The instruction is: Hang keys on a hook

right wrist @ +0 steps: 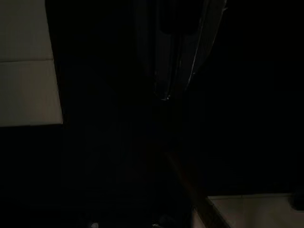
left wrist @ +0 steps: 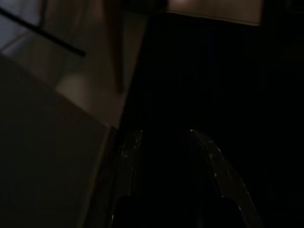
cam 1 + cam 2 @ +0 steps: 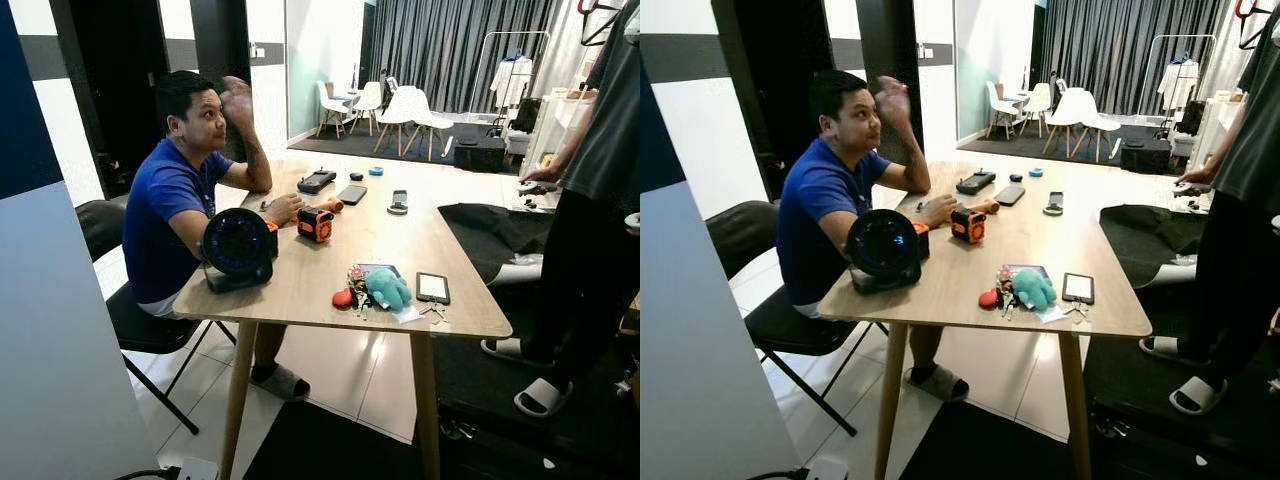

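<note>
We stand before a wooden table in a bright room, and the keys lie in a small bunch near its front edge, touching a teal plush toy and a red fob. Just beside the toy, toward the table's right end, a black phone lies flat, with a smaller set of keys at the edge in front of it. Farther back on the table sit a round black fan, an orange device, and several dark handsets. A person in a blue shirt sits at the table's left side with one hand raised; another person in dark clothes stands off its right end. Our left gripper hangs in shadow over the floor, low beside a table leg, its two fingers a little apart and empty, well away from the keys. Our right gripper also hangs in the dark; we cannot tell how its fingers stand.
</note>
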Controlling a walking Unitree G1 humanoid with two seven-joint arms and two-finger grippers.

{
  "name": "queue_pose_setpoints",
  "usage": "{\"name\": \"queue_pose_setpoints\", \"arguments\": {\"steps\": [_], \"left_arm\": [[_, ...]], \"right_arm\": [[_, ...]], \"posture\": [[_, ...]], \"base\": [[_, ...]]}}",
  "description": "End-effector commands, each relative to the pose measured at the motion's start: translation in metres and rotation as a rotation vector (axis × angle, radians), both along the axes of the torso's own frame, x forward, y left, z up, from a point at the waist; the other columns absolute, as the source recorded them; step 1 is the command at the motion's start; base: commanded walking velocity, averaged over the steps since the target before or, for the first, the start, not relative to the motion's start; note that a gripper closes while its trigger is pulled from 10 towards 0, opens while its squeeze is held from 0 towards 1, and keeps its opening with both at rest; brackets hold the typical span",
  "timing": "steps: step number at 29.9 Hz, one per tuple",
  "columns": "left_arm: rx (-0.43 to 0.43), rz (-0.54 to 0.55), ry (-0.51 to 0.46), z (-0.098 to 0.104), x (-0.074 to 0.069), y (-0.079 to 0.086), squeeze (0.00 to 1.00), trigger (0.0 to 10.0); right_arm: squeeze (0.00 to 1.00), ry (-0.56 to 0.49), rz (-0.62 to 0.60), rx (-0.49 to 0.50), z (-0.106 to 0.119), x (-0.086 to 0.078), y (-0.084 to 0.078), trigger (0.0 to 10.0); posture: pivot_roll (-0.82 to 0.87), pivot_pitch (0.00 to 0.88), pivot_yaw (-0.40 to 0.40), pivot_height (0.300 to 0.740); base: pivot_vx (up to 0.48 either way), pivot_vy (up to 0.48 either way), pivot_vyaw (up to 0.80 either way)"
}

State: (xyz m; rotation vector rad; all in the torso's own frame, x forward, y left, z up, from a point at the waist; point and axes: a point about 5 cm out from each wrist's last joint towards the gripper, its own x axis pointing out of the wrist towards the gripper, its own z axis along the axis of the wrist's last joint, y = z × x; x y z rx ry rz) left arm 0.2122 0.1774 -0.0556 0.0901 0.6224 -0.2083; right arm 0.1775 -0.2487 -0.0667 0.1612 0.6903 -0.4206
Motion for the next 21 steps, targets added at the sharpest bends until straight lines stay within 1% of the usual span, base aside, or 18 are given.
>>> {"name": "queue_pose_setpoints", "arguments": {"steps": [1, 4, 9, 12, 13, 14, 16, 21], "left_arm": [[-0.027, -0.029, -0.006, 0.001, 0.001, -0.005, 0.00, 10.0], [-0.041, -0.057, -0.003, 0.001, 0.000, -0.006, 0.00, 10.0], [-0.039, -0.059, -0.012, 0.001, 0.000, -0.009, 0.00, 10.0], [-0.019, -0.016, -0.024, 0.001, 0.001, -0.008, 0.00, 10.0], [0.019, 0.020, 0.010, -0.001, 0.000, -0.004, 0.00, 10.0], [0.019, 0.020, 0.010, -0.001, 0.000, -0.004, 0.00, 10.0], [0.064, 0.045, 0.052, -0.005, -0.001, 0.001, 0.00, 10.0], [0.052, 0.048, 0.053, -0.005, -0.002, 0.001, 0.00, 10.0]], "right_arm": [[0.00, 0.020, 0.056, 0.021, -0.003, -0.001, 0.009, 10.0], [0.00, 0.017, 0.097, 0.037, -0.004, 0.002, 0.018, 10.0], [0.00, 0.021, 0.132, 0.038, -0.004, 0.005, 0.023, 10.0], [0.00, 0.021, 0.144, 0.035, -0.004, 0.007, 0.024, 10.0], [0.00, 0.018, 0.149, 0.035, -0.003, 0.008, 0.024, 10.0], [0.00, 0.018, 0.149, 0.035, -0.003, 0.008, 0.024, 10.0], [0.00, 0.014, 0.169, 0.036, -0.002, 0.011, 0.025, 10.0], [0.00, 0.032, 0.219, 0.057, -0.004, 0.011, 0.031, 10.0]], "posture": [[0.05, 0.004, 0.004, 0.740], [0.05, 0.000, 0.000, 0.740], [0.06, 0.000, -0.018, 0.740], [0.06, 0.000, -0.019, 0.740], [0.06, 0.000, -0.017, 0.740], [0.06, 0.000, -0.017, 0.740], [0.06, 0.000, -0.012, 0.740], [0.05, 0.000, -0.009, 0.740]], "base": [[0.000, 0.000, 0.00], [0.000, 0.000, 0.00], [0.000, 0.000, 0.00], [0.000, 0.000, 0.00], [0.000, 0.000, 0.00], [0.000, 0.000, 0.00], [0.000, 0.000, 0.00], [0.000, 0.000, 0.00]]}}
